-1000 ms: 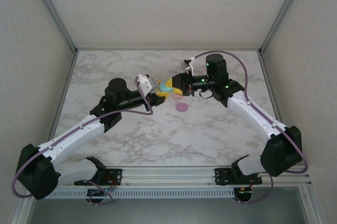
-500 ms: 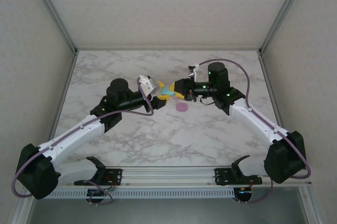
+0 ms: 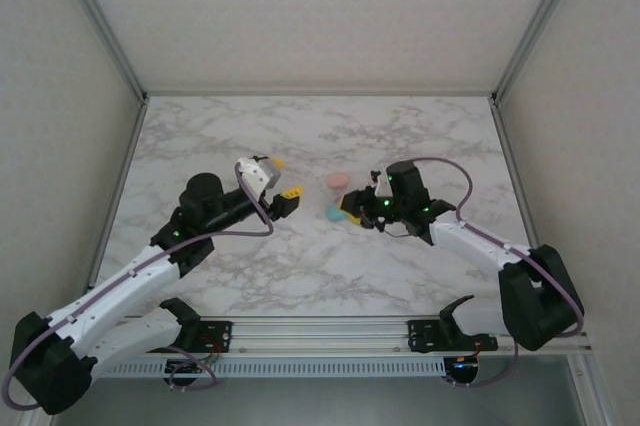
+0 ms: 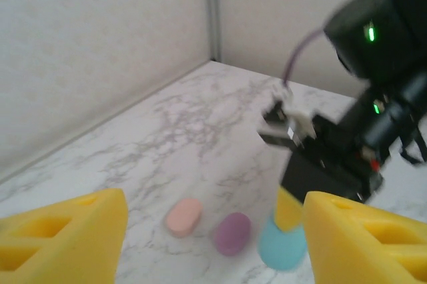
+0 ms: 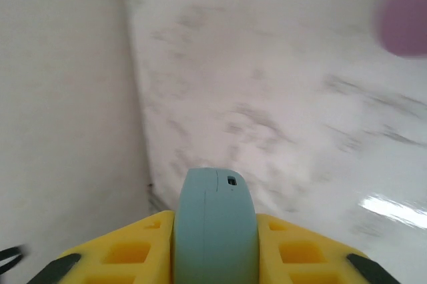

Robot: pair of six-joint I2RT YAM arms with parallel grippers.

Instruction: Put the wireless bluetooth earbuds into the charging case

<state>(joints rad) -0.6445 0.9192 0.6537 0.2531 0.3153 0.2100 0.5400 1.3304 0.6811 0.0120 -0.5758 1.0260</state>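
1. Here, seen from above, the right gripper (image 3: 348, 212) pinches the teal charging case (image 5: 215, 225) low over the middle of the marble table (image 3: 300, 271). The left gripper (image 3: 286, 178) hangs at the case's 9 o'clock, near it but apart.
2. The right wrist camera supplies the close detail. The case is seen edge-on, clamped on both broad sides between the yellow fingers (image 5: 127, 247), with a lid seam and a small dark port on its narrow face.
3. The left wrist camera settles the other gripper's state: its two yellow fingers are spread wide, with the pink and purple cases on the marble seen between them and nothing held.
4. That same view lines up three ovals across the table. A pink oval case (image 4: 183, 216) lies with a purple oval case (image 4: 232, 233) just beside it at its 4 o'clock, and the teal one sits at the purple's 3 o'clock, under the right arm's black wrist (image 4: 347, 157).
5. From overhead, the pink oval case lies at the teal case's 12 o'clock, clear of it.
6. In the right wrist view the purple oval case is a soft blur at the teal case's 1 o'clock, well apart on the marble.
7. The teal case is held clear of the table, though the left wrist picture is blurred there.
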